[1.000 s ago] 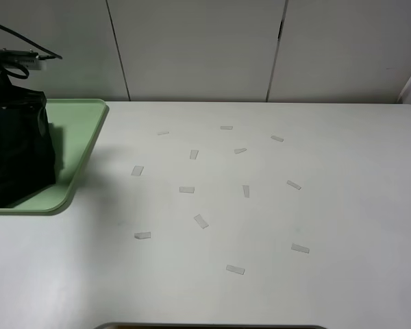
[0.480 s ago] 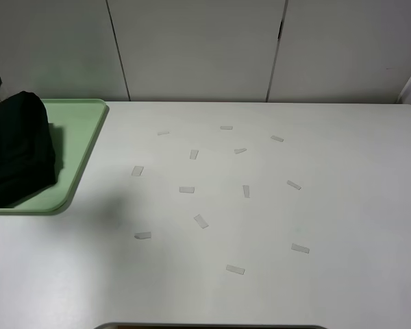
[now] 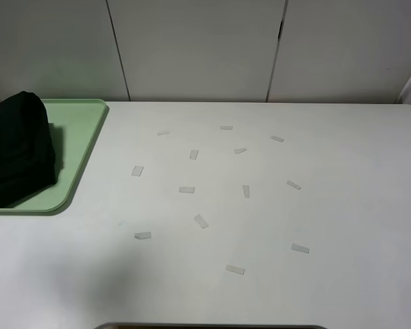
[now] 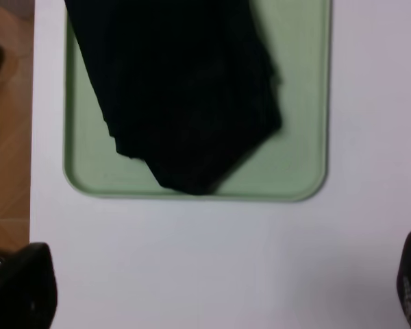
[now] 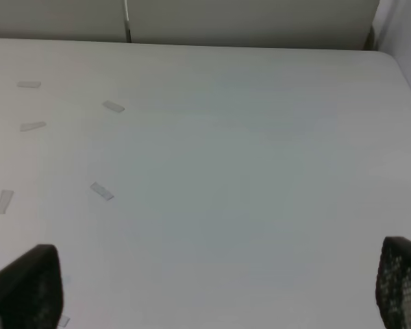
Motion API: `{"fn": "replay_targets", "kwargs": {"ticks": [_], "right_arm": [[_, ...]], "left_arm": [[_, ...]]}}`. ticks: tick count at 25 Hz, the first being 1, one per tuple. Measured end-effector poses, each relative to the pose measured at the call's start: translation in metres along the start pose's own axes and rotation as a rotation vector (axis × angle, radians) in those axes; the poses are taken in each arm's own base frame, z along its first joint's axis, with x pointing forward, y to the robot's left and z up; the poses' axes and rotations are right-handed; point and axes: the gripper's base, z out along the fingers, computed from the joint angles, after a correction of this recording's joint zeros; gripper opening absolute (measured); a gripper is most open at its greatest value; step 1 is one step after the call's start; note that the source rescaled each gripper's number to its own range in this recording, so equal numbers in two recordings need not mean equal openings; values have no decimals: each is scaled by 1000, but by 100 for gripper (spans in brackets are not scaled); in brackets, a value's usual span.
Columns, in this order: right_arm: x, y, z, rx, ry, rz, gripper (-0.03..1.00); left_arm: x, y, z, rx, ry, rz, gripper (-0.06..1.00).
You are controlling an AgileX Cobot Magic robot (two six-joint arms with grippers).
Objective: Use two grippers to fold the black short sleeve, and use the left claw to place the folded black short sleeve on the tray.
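The black short sleeve lies folded in a thick bundle on the pale green tray at the table's far left; the same black short sleeve on the tray shows in the upper middle of the left wrist view. My left gripper hangs high above the table beside the tray, open, with nothing between its fingers. Over bare table my right gripper is also open and empty, its fingertips wide apart. Neither arm shows in the exterior high view.
Several small pale tape strips are scattered over the middle of the white table. A grey panelled wall runs along the back. Wooden floor shows past the table edge by the tray.
My left arm, which was at the black short sleeve over the tray a second ago, has lifted away and left the exterior high view. The bundle stays on the tray.
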Motion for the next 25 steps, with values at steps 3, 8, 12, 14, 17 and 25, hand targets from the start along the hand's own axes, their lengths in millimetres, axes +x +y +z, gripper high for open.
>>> {"fn": "replay_targets", "kwargs": {"ticks": [3,8,12,14,17,25], "right_arm": [[0,0,0,0,0,0,100],[0,0,0,0,0,0,100],[0,0,0,0,0,0,100],[0,0,0,0,0,0,100],[0,0,0,0,0,0,100],[0,0,0,0,0,0,100]], "left_arm": [[29,-1,-14,5,-42,15,100],[75,-4,-31,26,-122,14,100],[111,-9,-36,63,-181,27,100],[129,-14,-32,98,-194,55,100],[152,-20,-23,142,-207,112,100],[198,-31,8,198,-319,171,100]]}}
